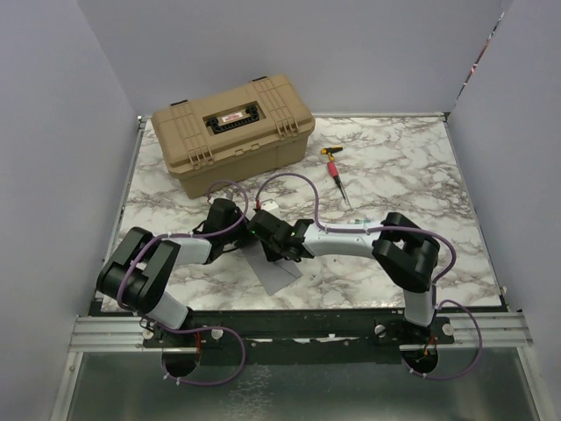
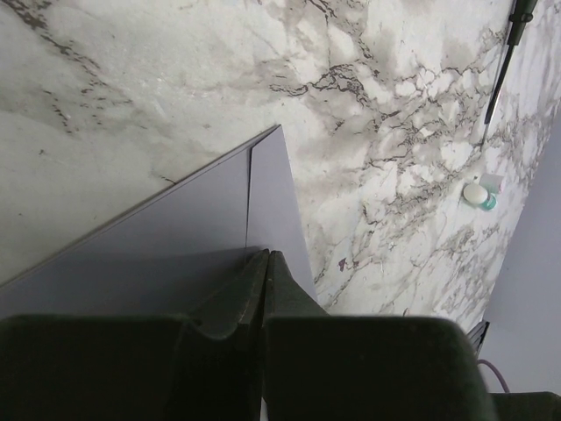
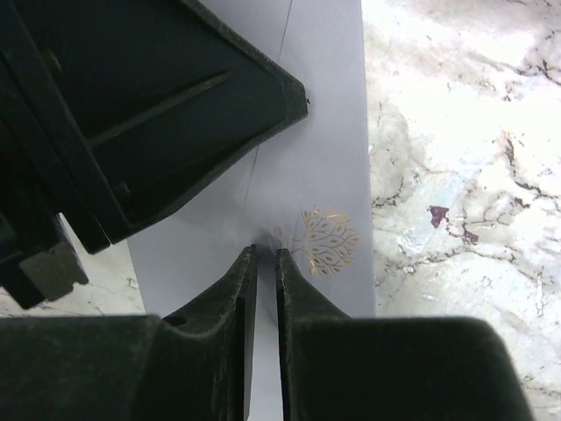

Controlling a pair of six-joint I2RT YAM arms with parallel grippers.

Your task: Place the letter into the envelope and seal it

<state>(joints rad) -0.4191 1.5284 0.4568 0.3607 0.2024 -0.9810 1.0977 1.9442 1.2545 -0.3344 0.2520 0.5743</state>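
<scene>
The grey-lilac envelope (image 1: 280, 274) lies flat on the marble table near its front edge, with a gold tree print (image 3: 326, 241) on it. My left gripper (image 1: 246, 235) is shut, and its tips (image 2: 266, 255) rest on the envelope (image 2: 175, 237) at a paper edge line. My right gripper (image 1: 270, 248) has its jaws a thin slit apart. Its tips (image 3: 264, 252) press on the envelope (image 3: 324, 132), where the paper puckers slightly. The left gripper's black body (image 3: 158, 105) is close to the left of the right one. The letter is hidden.
A tan hard case (image 1: 232, 130) stands at the back left. A screwdriver (image 1: 338, 175) lies at the back centre and also shows in the left wrist view (image 2: 507, 61). A small white and teal object (image 2: 478, 195) lies on the marble. Grey walls enclose the table.
</scene>
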